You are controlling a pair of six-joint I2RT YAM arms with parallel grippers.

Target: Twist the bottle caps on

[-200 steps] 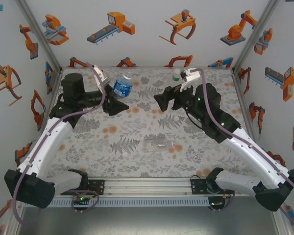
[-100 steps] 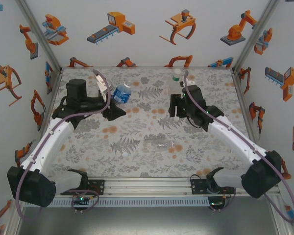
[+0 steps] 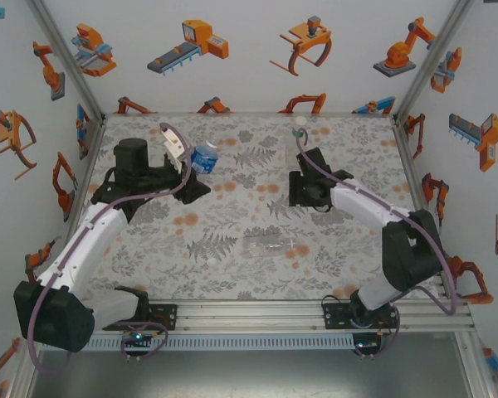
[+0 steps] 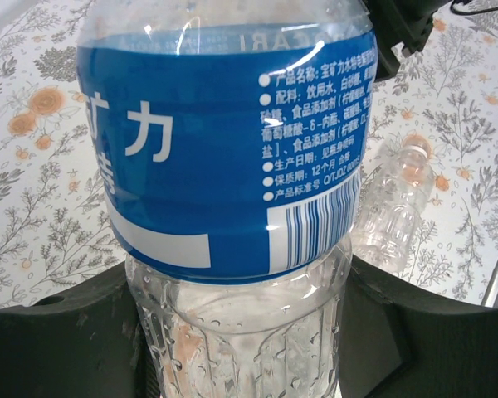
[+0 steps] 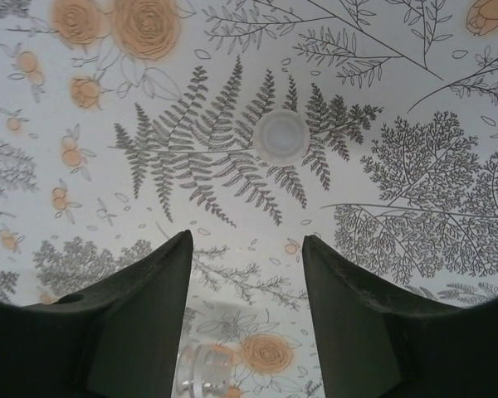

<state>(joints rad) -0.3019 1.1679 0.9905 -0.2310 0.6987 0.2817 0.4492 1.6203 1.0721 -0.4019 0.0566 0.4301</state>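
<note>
L gripper [image 4: 236,327] holds bottle [image 4: 224,166], R gripper [image 5: 247,290] nr cap [image 5: 281,137].

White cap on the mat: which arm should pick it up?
Right arm. The right pincer is open with the white cap straight ahead; the left pincer is full, clamped on the blue-label bottle.

The blue-labelled clear plastic bottle [image 4: 232,332] is smooth and shiny, its label [image 4: 224,157] glossy film. Beside that bottle, a ribbed clear plastic bottle [image 4: 396,207] lies on the matt printed fern-pattern mat [image 5: 415,191]. The small round white plastic cap [image 5: 281,137] is smooth, faintly glossy.
</note>
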